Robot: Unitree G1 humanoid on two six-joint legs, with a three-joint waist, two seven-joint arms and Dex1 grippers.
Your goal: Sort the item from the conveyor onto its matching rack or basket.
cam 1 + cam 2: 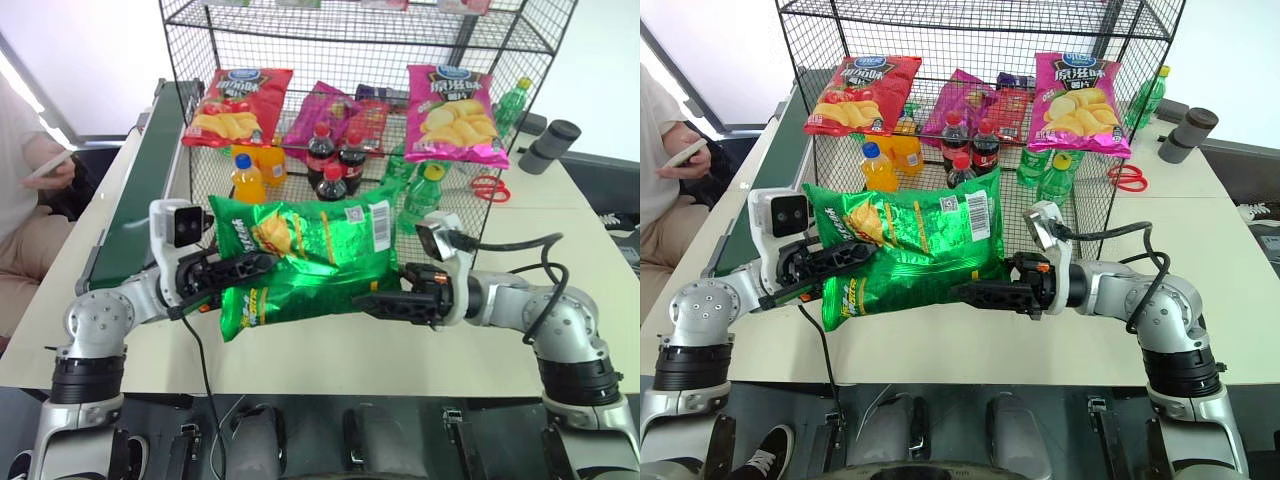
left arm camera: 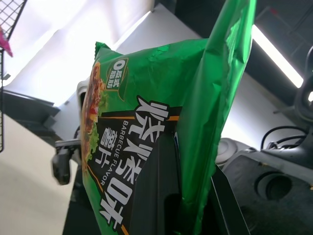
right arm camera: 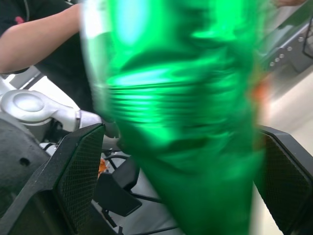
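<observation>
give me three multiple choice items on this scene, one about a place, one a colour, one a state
1. Where is the green chip bag?
A. on the conveyor
B. held in the air in front of the rack
C. on the rack's top tier

2. What colour is the chip bag at the rack's right side?
A. pink
B. blue
C. white

3. How do the right pincer's fingers stand?
A. shut flat together
B. wide apart, one on each side of the bag
C. gripping a bottle

Key: 1 B, the left pincer holds it up; 2 A, its front is pink; 3 B, the right wrist view shows one finger either side.
</observation>
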